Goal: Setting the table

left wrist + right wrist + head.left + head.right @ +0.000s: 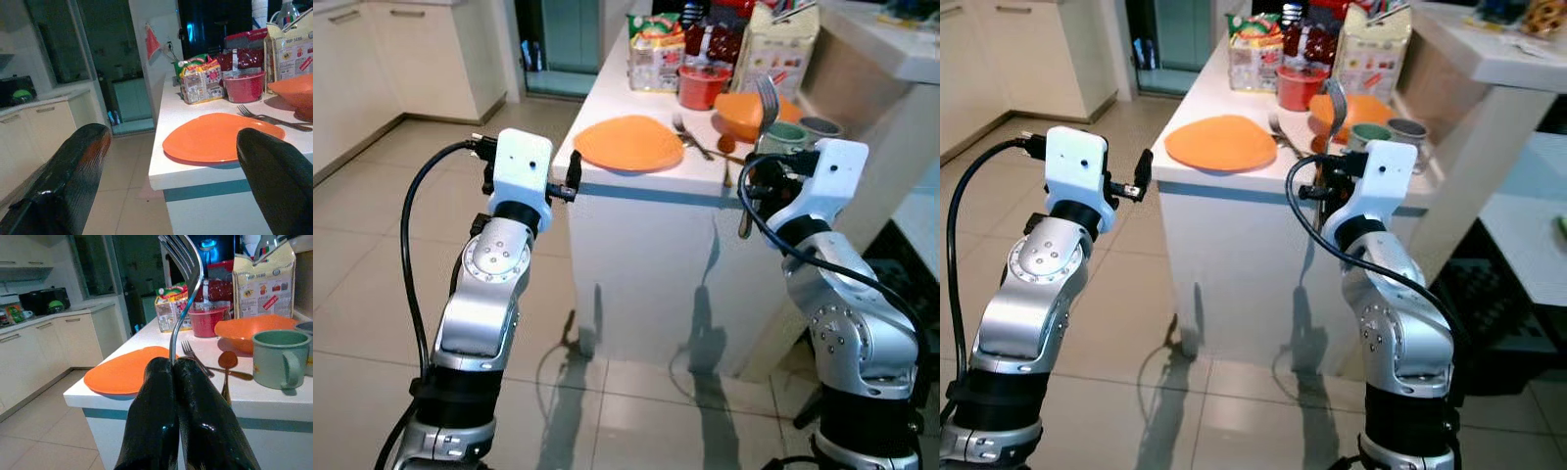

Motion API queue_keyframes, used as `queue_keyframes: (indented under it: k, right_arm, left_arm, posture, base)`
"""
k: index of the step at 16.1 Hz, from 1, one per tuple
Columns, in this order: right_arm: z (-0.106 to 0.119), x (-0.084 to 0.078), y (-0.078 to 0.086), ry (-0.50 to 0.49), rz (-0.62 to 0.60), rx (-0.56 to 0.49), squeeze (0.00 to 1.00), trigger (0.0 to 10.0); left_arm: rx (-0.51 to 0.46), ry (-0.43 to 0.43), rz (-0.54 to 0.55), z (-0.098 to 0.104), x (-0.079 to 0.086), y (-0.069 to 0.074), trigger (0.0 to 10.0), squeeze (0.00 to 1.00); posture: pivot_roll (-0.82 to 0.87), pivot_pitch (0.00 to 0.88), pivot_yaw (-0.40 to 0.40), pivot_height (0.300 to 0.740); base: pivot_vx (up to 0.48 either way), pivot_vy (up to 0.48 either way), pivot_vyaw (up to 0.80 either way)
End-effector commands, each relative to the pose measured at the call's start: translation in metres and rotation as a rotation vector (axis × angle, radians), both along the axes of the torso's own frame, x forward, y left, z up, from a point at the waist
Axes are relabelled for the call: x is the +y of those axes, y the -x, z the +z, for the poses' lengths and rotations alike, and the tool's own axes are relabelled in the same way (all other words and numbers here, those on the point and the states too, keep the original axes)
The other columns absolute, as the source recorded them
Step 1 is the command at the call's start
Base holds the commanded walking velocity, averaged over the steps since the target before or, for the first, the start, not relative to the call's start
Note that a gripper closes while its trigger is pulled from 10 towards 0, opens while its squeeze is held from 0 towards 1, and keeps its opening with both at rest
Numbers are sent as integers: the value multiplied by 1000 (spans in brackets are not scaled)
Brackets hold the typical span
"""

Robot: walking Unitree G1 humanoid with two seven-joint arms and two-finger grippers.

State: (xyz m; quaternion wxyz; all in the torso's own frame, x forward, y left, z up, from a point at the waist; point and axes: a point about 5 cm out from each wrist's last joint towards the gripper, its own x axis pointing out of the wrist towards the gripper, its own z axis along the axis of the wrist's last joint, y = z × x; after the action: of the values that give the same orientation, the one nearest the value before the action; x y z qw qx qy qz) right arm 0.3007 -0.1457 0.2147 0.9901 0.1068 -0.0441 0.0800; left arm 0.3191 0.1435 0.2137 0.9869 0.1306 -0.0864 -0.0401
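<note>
White kitchen counter (636,181), orange plate (628,144) near its front edge. Right gripper (173,363) clamped on a fork (765,103) held upright off the front edge. Left gripper (572,176) spread wide, holding nothing, beside the counter's front corner.

I see cream kitchen cabinets (372,49) along the far wall to my left, above a pale tiled floor (372,255). At the back of the white counter (646,176) stand a colourful snack pack (656,51) and a tall printed paper bag (781,44). A dark doorway (570,39) opens behind them.
</note>
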Motion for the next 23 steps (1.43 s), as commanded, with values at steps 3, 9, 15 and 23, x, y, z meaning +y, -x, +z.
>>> queue_keyframes:
  k: [3,9,15,23]
  right_arm:
    - [-6,-3,-3,12,-19,19,0,10000]
    - [-6,0,-6,18,-16,22,0,10000]
    - [-6,2,-8,21,-6,21,0,10000]
    - [-26,-24,4,48,-70,63,0,10000]
  left_arm:
    - [11,-20,-2,-1,-4,0,10000,0]
    - [16,-10,15,-1,-5,-1,10000,0]
    - [15,-5,28,-1,-3,-2,10000,0]
    - [20,-16,16,-2,-6,-4,10000,0]
  posture:
    - [20,0,-43,740]
    - [15,0,-48,740]
    - [12,0,-45,740]
    - [4,0,-38,740]
  base:
    - [0,-351,0]
    - [0,-352,0]
    - [0,-352,0]
    - [0,-352,0]
